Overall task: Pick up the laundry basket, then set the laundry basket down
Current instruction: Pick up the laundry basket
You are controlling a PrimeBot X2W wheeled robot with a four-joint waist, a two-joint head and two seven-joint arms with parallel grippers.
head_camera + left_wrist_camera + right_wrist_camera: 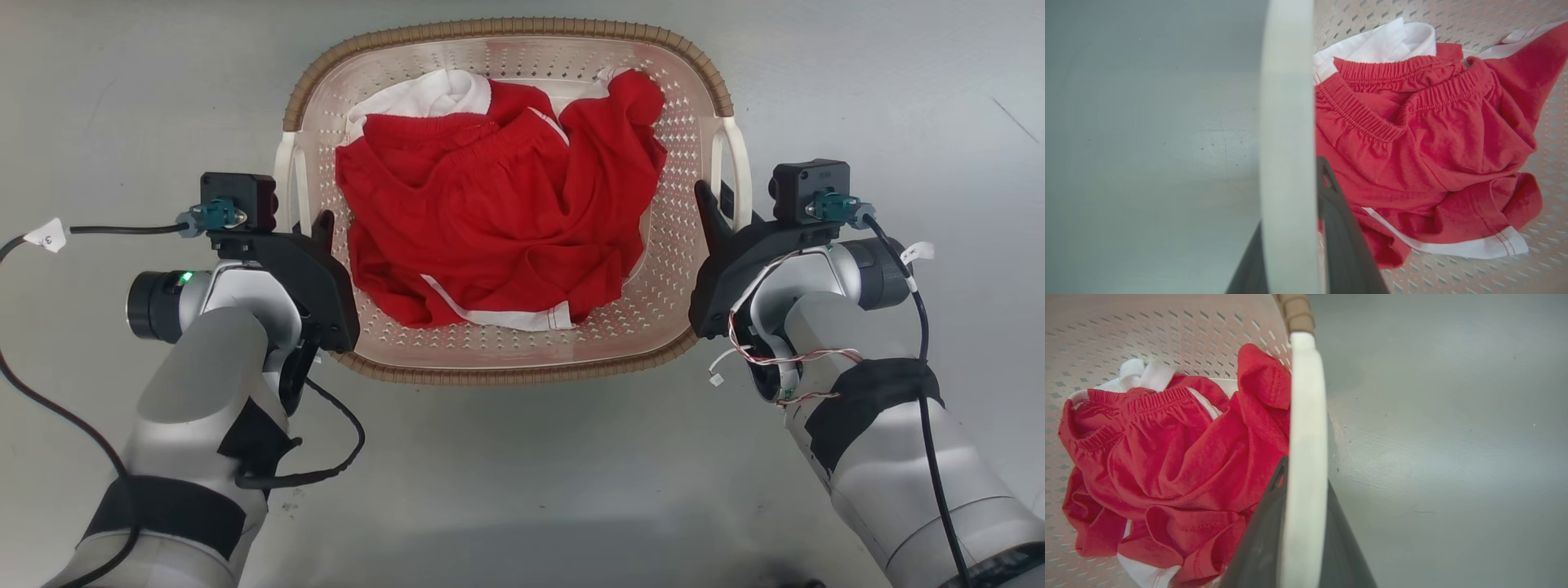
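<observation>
Here's the laundry basket [490,29], sitting squarely between the two hands, its pink perforated walls and brown rim level from the head view; whether its base is on the grey floor [522,490] or just clear of it, I cannot tell. Inside, a heap of red clothes [490,220] lies loose, with a white garment [433,94] tucked at the end farthest from the wrists.

The left hand [306,220] is on the left handle [1288,122]; the wrist view shows the white bar running straight up between the two dark fingers [1343,237], one inside the basket, one outside, both pressed close against it; narrowed to a pinch on that handle. The right hand [722,200] mirrors it on the right handle [1306,437], fingers tight to either side of the bar.

So this looks like the carrying step, and the trick is symmetry: both arms should rise together at one pace, so the rim does not tip toward either hand; hold the squeeze firm, because those handles are smooth and thin and could slide down between the fingers; go straight up, no inward push from either hand, or the soft walls may bow; then come down just as evenly, and open only once the base is flat on the floor.
</observation>
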